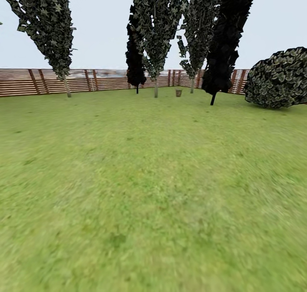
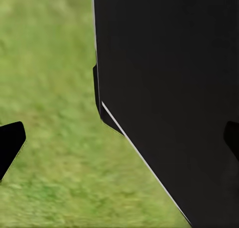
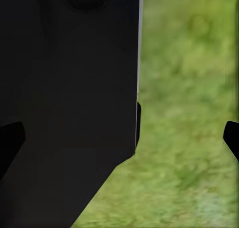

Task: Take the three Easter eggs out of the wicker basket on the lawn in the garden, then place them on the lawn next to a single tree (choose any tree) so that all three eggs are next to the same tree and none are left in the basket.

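Head view, from near to far: the lawn (image 1: 145, 189) takes up the lower two thirds, mottled green and blurred close to the camera. Far across it, small and hard to read, the wicker basket (image 1: 178, 93) stands on the grass near the fence (image 1: 85, 79), between two pale-trunked trees. It is too small to tell whether the eggs are inside. Just beside it on its left stands the tree (image 1: 156, 40) with a straight pale trunk and a jagged dark green crown whose top is cut off by the frame. A second pale-trunked tree (image 1: 197, 32) stands on the basket's other side, partly hidden by an all-black tree (image 1: 225, 40) that leans in front of it. Another black tree (image 1: 135, 57) is half hidden behind the middle one. At far left a leaning tree (image 1: 50, 27) is also cropped at the top. A round dark bush (image 1: 279, 78) sits at the right edge, cut off there.

Left wrist view: the left jaws (image 2: 119, 138) show as one dark fingertip (image 2: 10, 143) over blurred grass, the other barely distinct against a large black robot body panel (image 2: 169, 88). They stand wide apart, holding nothing.

Right wrist view: the right jaws (image 3: 122, 138) are likewise spread wide and empty, one fingertip (image 3: 231, 138) over grass, the other faint against the black panel (image 3: 69, 88).
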You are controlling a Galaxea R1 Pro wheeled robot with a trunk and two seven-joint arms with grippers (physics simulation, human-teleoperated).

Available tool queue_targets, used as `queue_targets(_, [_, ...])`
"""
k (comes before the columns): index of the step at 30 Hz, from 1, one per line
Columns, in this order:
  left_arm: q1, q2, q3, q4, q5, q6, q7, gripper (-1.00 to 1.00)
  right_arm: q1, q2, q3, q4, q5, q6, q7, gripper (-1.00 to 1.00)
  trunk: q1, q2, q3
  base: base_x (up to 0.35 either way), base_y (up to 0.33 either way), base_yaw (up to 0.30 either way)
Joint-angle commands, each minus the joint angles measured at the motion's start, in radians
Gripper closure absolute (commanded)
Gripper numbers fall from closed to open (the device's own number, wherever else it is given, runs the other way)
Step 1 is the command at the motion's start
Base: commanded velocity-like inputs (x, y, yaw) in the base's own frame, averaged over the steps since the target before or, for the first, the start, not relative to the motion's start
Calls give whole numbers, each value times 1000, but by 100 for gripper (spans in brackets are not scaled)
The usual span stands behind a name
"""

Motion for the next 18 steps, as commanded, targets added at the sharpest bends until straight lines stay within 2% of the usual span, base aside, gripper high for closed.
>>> queue_targets(1, [1, 0, 0, -2, 0, 0, 0, -100, -2, 0, 0, 3, -1, -1, 0, -100, 1, 0, -1, 330, 0, 0])
queue_targets(18, [1, 0, 0, -2, 0, 0, 0, -100, -2, 0, 2, 2, -1, -1, 0, -100, 1, 0, -1, 330, 0, 0])
